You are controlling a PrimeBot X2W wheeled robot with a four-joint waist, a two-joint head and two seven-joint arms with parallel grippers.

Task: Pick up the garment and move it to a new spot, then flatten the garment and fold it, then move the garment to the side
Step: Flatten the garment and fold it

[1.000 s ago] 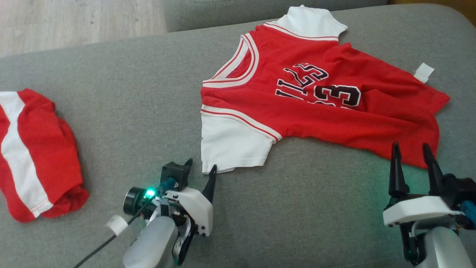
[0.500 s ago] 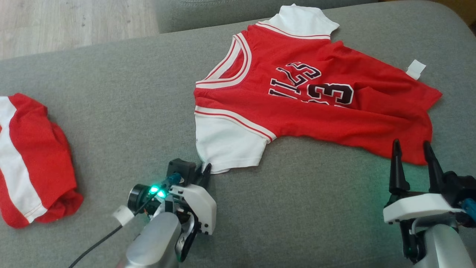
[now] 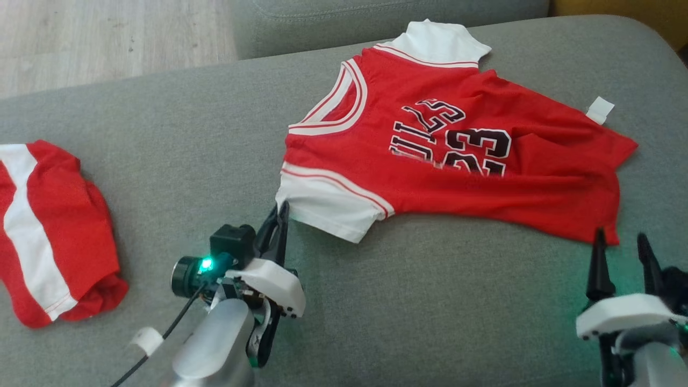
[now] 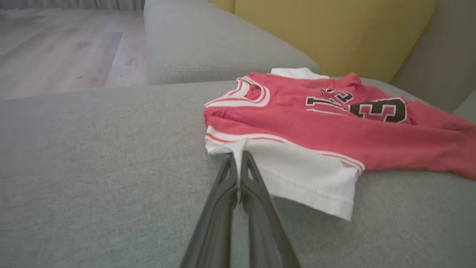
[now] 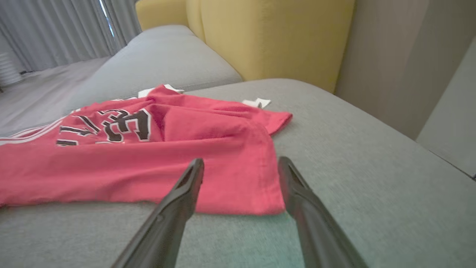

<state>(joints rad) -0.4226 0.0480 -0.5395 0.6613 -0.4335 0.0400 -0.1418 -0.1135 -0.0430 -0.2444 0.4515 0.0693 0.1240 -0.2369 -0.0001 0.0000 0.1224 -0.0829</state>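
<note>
The head view looks down on the sofa (image 3: 161,134); both wrist views skim low. All share the jersey (image 3: 457,193).

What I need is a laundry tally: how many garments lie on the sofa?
2. The red jersey lies spread centre-right, its white sleeve pinched in the left gripper; a red-and-white garment lies bunched at the far left, partly cut off. Others may be out of frame.

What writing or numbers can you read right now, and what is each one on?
"23": on the chest of the red jersey.
Word above the number: creased, but "ULLS" can be read.
White tag on the jersey's edge: too small to read.
Red-and-white cloth at the left: no writing visible.
</note>
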